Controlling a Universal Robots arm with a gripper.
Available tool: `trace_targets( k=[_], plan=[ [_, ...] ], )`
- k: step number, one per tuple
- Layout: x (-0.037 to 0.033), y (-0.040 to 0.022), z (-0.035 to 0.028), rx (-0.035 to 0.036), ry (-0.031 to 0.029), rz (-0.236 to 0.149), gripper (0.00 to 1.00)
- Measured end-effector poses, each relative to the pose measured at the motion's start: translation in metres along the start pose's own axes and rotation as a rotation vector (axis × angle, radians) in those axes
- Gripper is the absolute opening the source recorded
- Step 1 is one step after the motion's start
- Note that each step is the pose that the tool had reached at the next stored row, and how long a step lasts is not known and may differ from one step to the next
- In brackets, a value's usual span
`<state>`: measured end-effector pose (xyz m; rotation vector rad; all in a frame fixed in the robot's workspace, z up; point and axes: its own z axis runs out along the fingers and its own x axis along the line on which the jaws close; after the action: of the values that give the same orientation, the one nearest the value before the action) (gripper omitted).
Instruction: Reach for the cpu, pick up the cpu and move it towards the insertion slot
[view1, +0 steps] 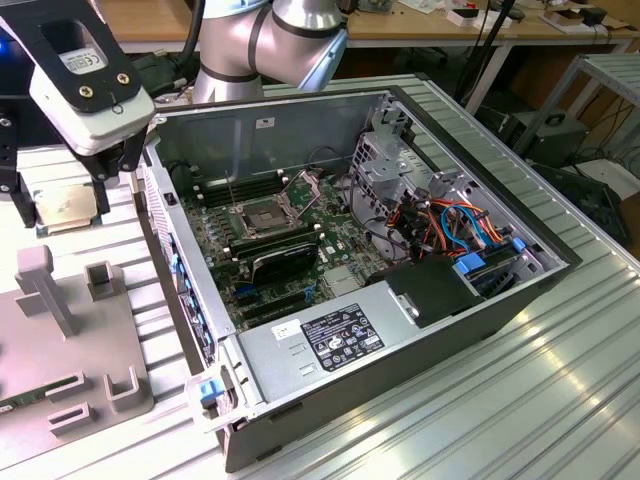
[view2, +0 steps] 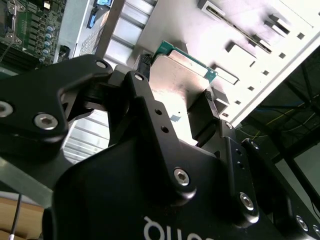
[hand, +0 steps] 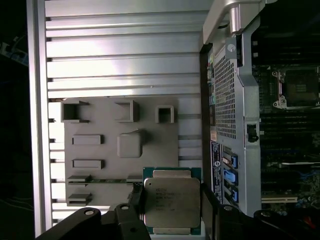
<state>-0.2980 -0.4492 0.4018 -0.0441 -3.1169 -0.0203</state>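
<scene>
The chip (hand: 171, 201), a thin square with a dull silvery-beige metal lid on a green edged board, is seen between the black metal fingers (hand: 136, 196) of the gripper (hand: 172, 202) in both wrist views. The fingers are closed against two opposite edges of the chip, so it is gripped. Small dark print is carried on the lid. In the exterior view the chip (view1: 62, 207) is held beside the open computer case (view1: 520, 300), over a grey plastic fixture plate (hand: 100, 150) with raised blocks, resting on a ribbed aluminium table (hand: 125, 50). The socket (view1: 261, 214), a square silver metal frame with a dark centre, is seen on the green board inside the case, well apart from the chip.
</scene>
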Motion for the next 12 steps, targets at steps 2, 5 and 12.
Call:
trace_targets(
  k=[2,5,12],
  plan=[
    [-0.0013,0.0,0.0,-0.0001,0.0,0.0,0.55],
    [-0.004,0.0001,-0.0001,0.0,0.0,0.0,0.55],
    [-0.0114,0.0003,-0.0002,0.0,-0.0001,0.0,0.55]
  ],
)
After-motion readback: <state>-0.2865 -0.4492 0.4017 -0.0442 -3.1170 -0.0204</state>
